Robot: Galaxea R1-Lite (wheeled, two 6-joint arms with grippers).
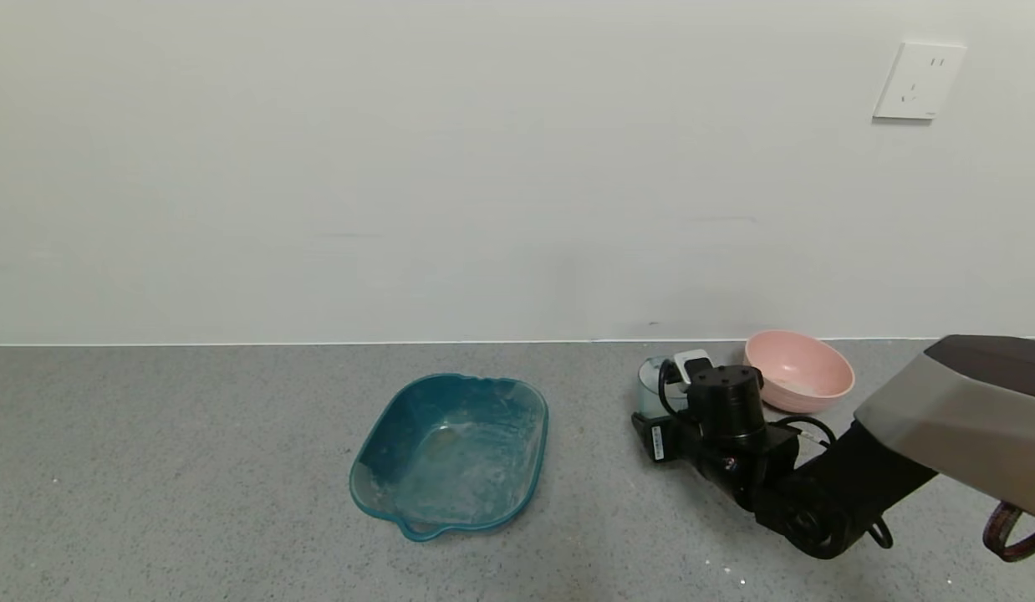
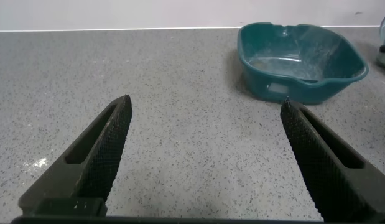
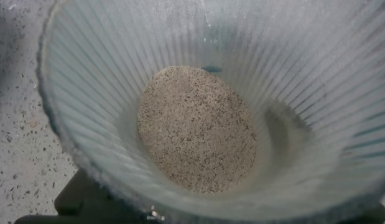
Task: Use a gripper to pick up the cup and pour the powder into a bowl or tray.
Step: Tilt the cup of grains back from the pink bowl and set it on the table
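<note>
The grey speckled counter (image 1: 191, 468) fills the lower half of the head view, with the teal tray (image 1: 451, 451) at centre frame, dusted with pale residue and not the target as I read the task. At right of centre the right arm reaches in from the lower right edge, its right gripper (image 1: 664, 393) set at the cup (image 1: 651, 386), which stands on the counter just left of the pink bowl (image 1: 800, 371) near the wall. Whether the fingers are clamped on the cup or merely beside it I cannot tell, since the motor housing hides them. The right wrist view looks straight down into the ribbed cup (image 3: 198, 112), where a round speckled patch shows at the bottom. The left gripper (image 2: 204, 155) hangs idle over bare counter, its fingers wide apart. The step looks like the release, with the cup set down; next calls for opening the right gripper and letting go of the cup
</note>
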